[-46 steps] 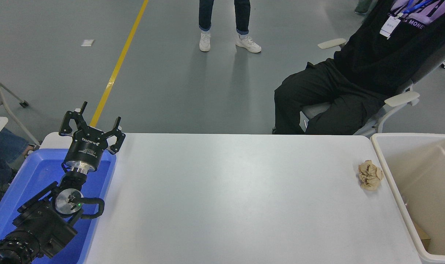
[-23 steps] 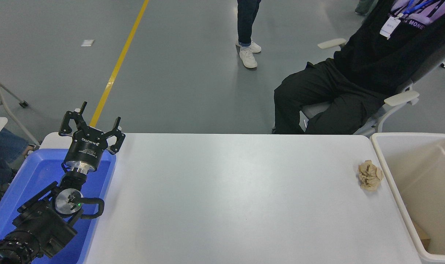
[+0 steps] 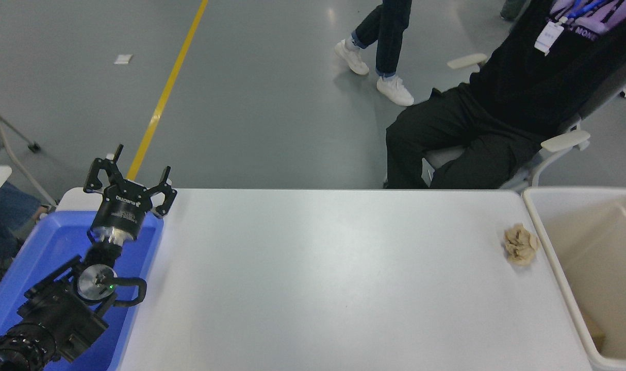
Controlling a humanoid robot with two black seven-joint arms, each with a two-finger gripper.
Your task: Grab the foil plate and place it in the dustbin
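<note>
Head view shows no foil plate on the desk [image 3: 318,278] or in the visible part of the dustbin [image 3: 560,257], the left pincer [image 3: 129,178] parked open over the blue tub [image 3: 39,252], the right arm unseen, so any grasp should wait until the plate is located.

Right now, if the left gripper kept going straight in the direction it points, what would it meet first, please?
The left gripper points away over the far end of the blue tub. Nothing on the table lies in that line. Beyond the edge only grey floor and the yellow line show, so the way looks free, though depth is uncertain.
</note>
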